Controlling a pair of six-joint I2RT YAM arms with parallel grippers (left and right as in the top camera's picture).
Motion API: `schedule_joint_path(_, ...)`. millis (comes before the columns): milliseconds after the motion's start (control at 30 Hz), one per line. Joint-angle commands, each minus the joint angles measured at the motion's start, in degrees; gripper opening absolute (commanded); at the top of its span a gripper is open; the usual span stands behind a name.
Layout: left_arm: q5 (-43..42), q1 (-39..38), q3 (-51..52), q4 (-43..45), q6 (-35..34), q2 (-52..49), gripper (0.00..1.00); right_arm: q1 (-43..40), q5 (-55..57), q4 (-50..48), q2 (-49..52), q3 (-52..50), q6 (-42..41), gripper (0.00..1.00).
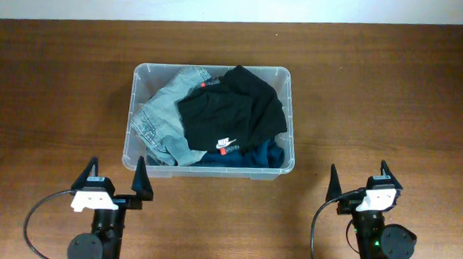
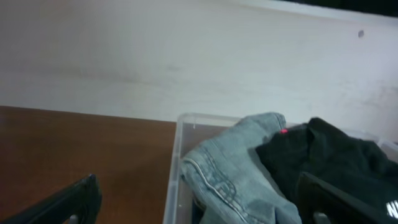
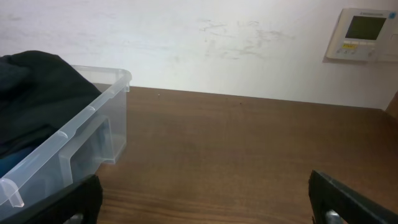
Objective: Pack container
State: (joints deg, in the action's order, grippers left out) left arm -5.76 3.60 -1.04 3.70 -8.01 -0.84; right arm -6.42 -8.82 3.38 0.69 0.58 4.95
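– Left end effector (image 1: 118, 160), how does it stand?
– Spread wide, gripping nothing, over the desk (image 1: 51, 88). The container (image 1: 211, 66) sits upright on the desk just ahead of it and a little to its right. The container's near corner is close to one fingertip, but I cannot tell whether they touch.
– And the right end effector (image 1: 359, 165)?
– Also spread wide, gripping nothing. The container is ahead of it and off to its left, clearly apart. Its wrist view catches only one corner of the container.
– What lies inside?
– A black garment (image 1: 232, 114) with a white logo is on top. A light-blue denim garment (image 1: 157, 118) fills the side towards the left end effector. A dark blue garment (image 1: 258, 155) shows under the black one, along the wall nearest both end effectors.
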Motion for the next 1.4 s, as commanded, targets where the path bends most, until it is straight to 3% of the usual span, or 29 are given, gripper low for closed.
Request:
schedule_joint_path(0, 0.17, -1.36, 0.52, -1.07, 3.54, 0.57, 1.0, -0.42, 0.48, 0.33, -0.48, -0.26, 0.2, 0.99)
schedule_joint_path(200, 0.2, -2.1, 0.52, -8.11, 5.07, 0.57, 0.99, -0.42, 0.48, 0.33, -0.48, -0.26, 0.2, 0.98)
schedule_joint_path(1367, 0.17, -2.1, 0.52, -7.85, 5.07, 0.5, 0.99, -0.42, 0.48, 0.33, -0.48, -0.26, 0.2, 0.99)
